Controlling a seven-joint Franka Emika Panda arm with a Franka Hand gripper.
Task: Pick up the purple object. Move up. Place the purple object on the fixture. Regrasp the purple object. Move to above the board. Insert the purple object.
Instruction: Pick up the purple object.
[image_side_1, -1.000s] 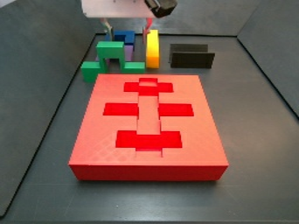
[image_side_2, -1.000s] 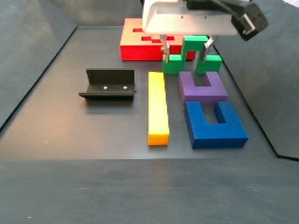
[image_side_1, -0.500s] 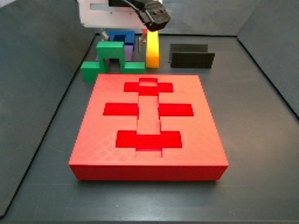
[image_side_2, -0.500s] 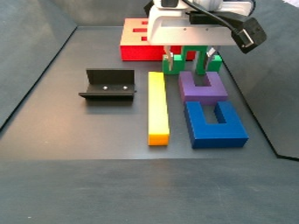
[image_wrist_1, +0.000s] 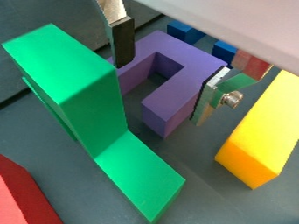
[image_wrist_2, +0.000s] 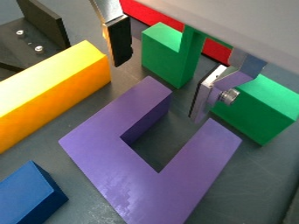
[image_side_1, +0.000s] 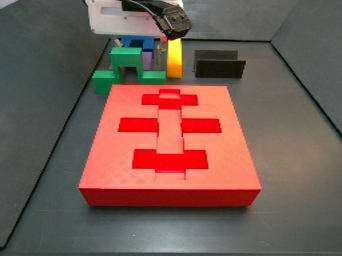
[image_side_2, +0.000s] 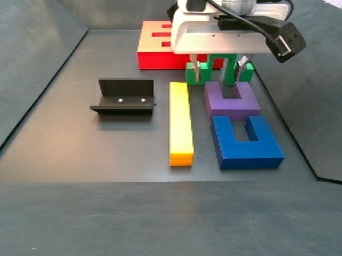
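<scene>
A green block (image_wrist_1: 82, 105) is seen just outside one silver finger (image_wrist_1: 121, 39), its tall upright rising beside that pad and its flat foot spread below. A long yellow bar (image_wrist_2: 47, 83) is laid just outside the other finger (image_wrist_1: 214, 94), well seen in both wrist views. A blue block (image_side_2: 247, 140) is set beyond the fingertips, apart from both.

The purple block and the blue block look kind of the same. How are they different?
The purple block is U-shaped, open at one end; the blue block is U-shaped too. The purple block lies beneath the open end effector, its fingers straddling it; the blue block lies apart, nearer the camera in a side view. Both lie flat on the floor.
</scene>
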